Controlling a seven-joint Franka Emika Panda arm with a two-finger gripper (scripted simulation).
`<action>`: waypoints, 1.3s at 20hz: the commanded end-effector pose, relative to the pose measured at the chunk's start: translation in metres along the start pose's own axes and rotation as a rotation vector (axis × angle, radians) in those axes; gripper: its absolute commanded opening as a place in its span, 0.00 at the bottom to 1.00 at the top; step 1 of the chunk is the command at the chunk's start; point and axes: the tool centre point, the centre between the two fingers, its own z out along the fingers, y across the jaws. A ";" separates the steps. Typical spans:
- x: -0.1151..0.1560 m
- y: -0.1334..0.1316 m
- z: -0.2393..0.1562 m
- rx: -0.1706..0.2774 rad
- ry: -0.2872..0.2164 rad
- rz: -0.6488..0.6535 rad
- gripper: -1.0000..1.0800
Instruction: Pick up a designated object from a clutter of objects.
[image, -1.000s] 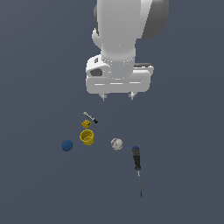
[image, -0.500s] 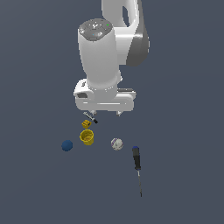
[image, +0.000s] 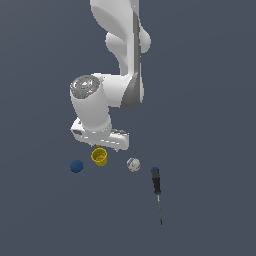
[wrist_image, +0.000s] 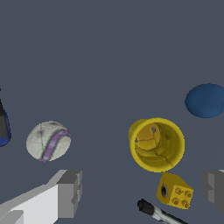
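Observation:
The small bright yellow cup (image: 100, 157) stands upright, its hollow inside showing in the wrist view (wrist_image: 156, 144). My gripper (wrist_image: 142, 194) is open and empty, and its grey fingers (wrist_image: 70, 192) stand wide apart. In the exterior view the gripper (image: 102, 144) hangs just above and behind the cup. The cup lies a little beyond the line between the fingertips. The tiny yellow block (wrist_image: 175, 190) and the black-white marker (wrist_image: 153, 211) lie between the fingers; in the exterior view the hand hides them.
A blue ball (image: 76, 166) lies on the exterior view's left of the cup, and also shows in the wrist view (wrist_image: 205, 100). A white-grey ball (image: 133, 164) lies on the cup's right. Further right is the black-handled screwdriver (image: 157, 182).
The arm has come down and shifted toward the exterior view's left, from high above the clutter to just over the cup. It now covers the block and marker. The objects have not moved.

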 end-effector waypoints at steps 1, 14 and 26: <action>0.003 0.014 0.018 -0.006 0.004 0.027 0.96; 0.003 0.037 0.049 -0.018 0.006 0.070 0.96; 0.003 0.039 0.095 -0.018 0.007 0.072 0.96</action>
